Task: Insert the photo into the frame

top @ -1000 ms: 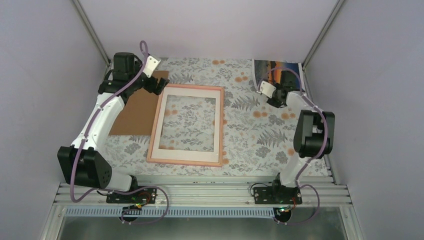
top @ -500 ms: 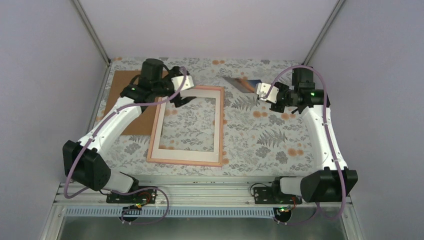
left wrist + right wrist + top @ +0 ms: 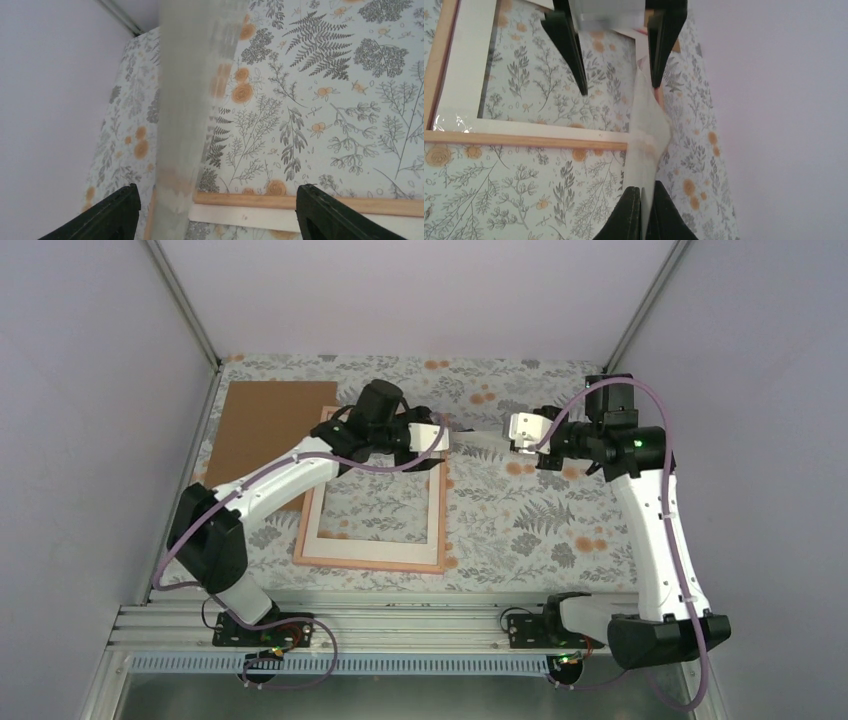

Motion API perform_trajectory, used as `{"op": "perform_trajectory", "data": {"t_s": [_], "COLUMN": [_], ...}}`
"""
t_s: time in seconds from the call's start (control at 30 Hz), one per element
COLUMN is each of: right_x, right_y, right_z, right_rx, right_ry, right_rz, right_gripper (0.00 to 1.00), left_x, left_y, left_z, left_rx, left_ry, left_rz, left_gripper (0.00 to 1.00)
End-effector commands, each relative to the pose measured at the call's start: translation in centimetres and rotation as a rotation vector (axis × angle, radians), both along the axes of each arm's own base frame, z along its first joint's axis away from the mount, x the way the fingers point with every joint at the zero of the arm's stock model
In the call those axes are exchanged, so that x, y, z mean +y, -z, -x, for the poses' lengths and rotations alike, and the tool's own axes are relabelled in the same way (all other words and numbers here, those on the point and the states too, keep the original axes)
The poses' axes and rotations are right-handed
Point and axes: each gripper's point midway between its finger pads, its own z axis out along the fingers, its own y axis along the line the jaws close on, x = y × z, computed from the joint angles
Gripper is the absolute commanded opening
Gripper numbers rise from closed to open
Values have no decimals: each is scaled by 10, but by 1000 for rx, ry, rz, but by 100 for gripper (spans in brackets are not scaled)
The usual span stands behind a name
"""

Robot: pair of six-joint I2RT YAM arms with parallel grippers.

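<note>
Where the counter (image 3: 560, 530) is not covered, from the right rail of the frame (image 3: 370, 564) to the right edge, a broad band of floral surface is seen, and a narrower band is left along the far edge. One frame is laid flat left of the middle, its near rail close to the near edge. One white mat (image 3: 370, 549) is seated inside it. One brown cardboard sheet (image 3: 265, 425) is placed in the far left corner, its right edge reaching the frame's left rail. One photo (image 3: 649, 130) is held in the air over the far middle of the counter, just beyond the frame's far right corner, and is seen nearly edge-on. Two tools are counted. The right tool (image 3: 646, 187) is pinched narrowly on the photo's right end. The left tool (image 3: 217, 185) is spread wide, one finger to each side of the photo's other end; whether contact is made there cannot be told.
</note>
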Motion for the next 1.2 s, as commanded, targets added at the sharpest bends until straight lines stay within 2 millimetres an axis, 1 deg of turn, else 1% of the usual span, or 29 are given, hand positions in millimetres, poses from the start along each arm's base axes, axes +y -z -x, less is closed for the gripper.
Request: {"op": "perform_trajectory", "data": {"t_s": [0.0,0.03,0.07,0.13,0.17,0.2,0.23,0.3,0.33,0.37,0.4,0.43,0.5,0.57,0.63,0.7,0.73,0.8,0.87,0.93,0.97,1.0,1.03,1.07,1.17], "right_x": [12,13,13,11,10,8,8,7,7,7,6,6,1,-4,-8,-12,-12,-11,-9,-6,-2,1,3,4,5], "right_y": [-22,-24,-26,-29,-30,-32,-35,-48,-56,-68,-82,-93,-123,-151,-163,-166,-165,-157,-148,-130,-121,-106,-89,-72,-26], "right_z": [11,12,12,11,10,8,6,5,4,4,4,6,13,22,29,28,26,19,10,1,-1,-4,-13,-17,-23], "right_rx": [-35,-41,-50,-65,-75,-83,-99,-126,-149,-176,-220,-260,-363,-479,-517,-501,-474,-395,-288,-145,-68,20,112,193,427], "right_ry": [-50,-50,-47,-31,-19,5,27,76,96,117,136,149,185,200,220,253,264,289,323,358,356,369,401,420,446], "right_rz": [-52,-54,-56,-54,-57,-64,-79,-139,-174,-221,-266,-308,-410,-494,-538,-570,-577,-585,-602,-613,-600,-592,-588,-574,-548], "right_gripper": [4,3,4,4,4,6,16,64,82,95,99,100,100,100,100,100,100,100,100,100,100,100,100,100,100], "left_x": [-26,-31,-34,-35,-32,-28,-25,-19,-15,-11,-7,-5,2,6,11,17,22,33,45,56,62,67,72,80,101], "left_y": [-11,-9,-10,-25,-33,-41,-48,-64,-72,-78,-84,-90,-108,-121,-130,-134,-130,-114,-95,-78,-66,-54,-39,-17,28], "left_z": [1,3,2,-4,-5,-2,4,18,24,30,35,41,48,57,60,57,53,44,34,25,22,20,18,18,10], "left_rx": [-41,-36,-30,9,37,63,89,166,207,253,298,348,460,582,710,831,897,1026,1091,1147,1175,1194,1203,1228,1231], "left_ry": [25,23,3,-66,-97,-106,-108,-92,-89,-88,-83,-77,-58,-26,-13,0,-5,-32,-92,-161,-196,-232,-276,-327,-433], "left_rz": [18,11,11,49,70,85,99,137,160,177,196,214,271,310,357,412,437,477,493,509,510,507,496,476,414], "left_gripper": [71,62,51,11,4,3,3,2,2,2,2,3,3,2,2,2,2,2,2,2,2,2,2,2,3]}}
